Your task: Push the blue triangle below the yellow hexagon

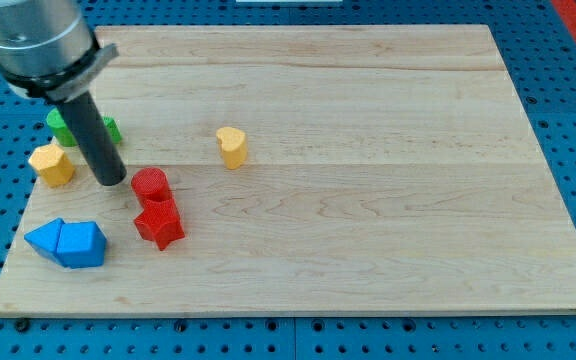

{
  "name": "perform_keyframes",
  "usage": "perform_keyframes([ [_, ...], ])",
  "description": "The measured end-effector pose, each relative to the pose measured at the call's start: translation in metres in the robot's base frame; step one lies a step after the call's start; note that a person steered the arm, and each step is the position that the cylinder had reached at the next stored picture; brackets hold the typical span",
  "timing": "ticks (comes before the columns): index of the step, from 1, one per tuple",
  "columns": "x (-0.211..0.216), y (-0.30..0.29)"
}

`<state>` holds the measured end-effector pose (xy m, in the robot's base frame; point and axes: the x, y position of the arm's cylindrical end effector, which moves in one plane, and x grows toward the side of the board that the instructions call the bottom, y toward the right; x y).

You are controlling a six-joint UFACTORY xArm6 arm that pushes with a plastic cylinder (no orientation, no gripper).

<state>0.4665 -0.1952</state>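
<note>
The blue triangle (44,238) lies near the view's bottom left, touching a second blue block (81,245) on its right. The yellow hexagon (52,163) sits above them at the left edge of the board. My tip (111,180) is right of the yellow hexagon and left of the red cylinder (151,186), above and to the right of the blue blocks, touching none that I can tell.
A green block (65,125) lies partly behind the rod. A red star block (158,224) sits just below the red cylinder. A yellow heart block (232,146) stands near the middle. The wooden board (368,220) ends close to the blue blocks at left and bottom.
</note>
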Motion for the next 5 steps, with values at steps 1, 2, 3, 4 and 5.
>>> perform_keyframes([
  [1, 0.023, -0.005],
  [2, 0.047, -0.018],
  [3, 0.056, -0.033],
  [4, 0.05, -0.048],
  [5, 0.049, -0.106],
])
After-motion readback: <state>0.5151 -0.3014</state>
